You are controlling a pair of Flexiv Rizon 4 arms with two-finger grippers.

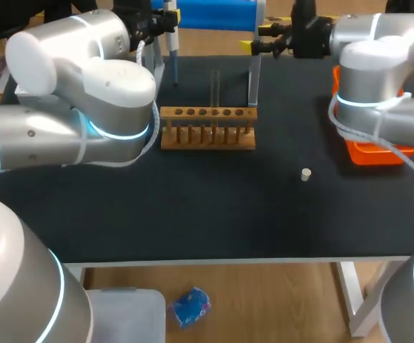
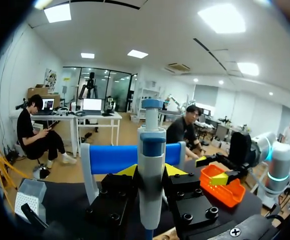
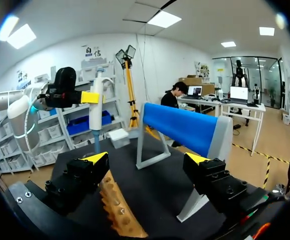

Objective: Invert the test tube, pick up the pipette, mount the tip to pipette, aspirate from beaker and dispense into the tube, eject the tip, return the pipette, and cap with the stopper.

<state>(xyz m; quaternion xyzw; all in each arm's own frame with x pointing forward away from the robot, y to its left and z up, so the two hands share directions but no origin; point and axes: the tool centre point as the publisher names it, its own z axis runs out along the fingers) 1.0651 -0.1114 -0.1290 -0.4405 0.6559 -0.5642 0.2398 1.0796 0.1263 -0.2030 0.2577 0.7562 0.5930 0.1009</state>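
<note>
Head view: high, behind robot, facing down on whole table (image 1: pixel 192 221). Left wrist view: close behind pipette (image 2: pixel 151 175), facing level across table's far edge. Right wrist view: low over table, facing rack (image 3: pixel 117 205). All 3 share blue bar (image 1: pixel 214 14). Head and right wrist share rack, pipette.

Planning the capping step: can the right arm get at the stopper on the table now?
Probably yes. The stopper lies alone on open table, clear of the rack and orange tray, and the right gripper is open and empty.
</note>
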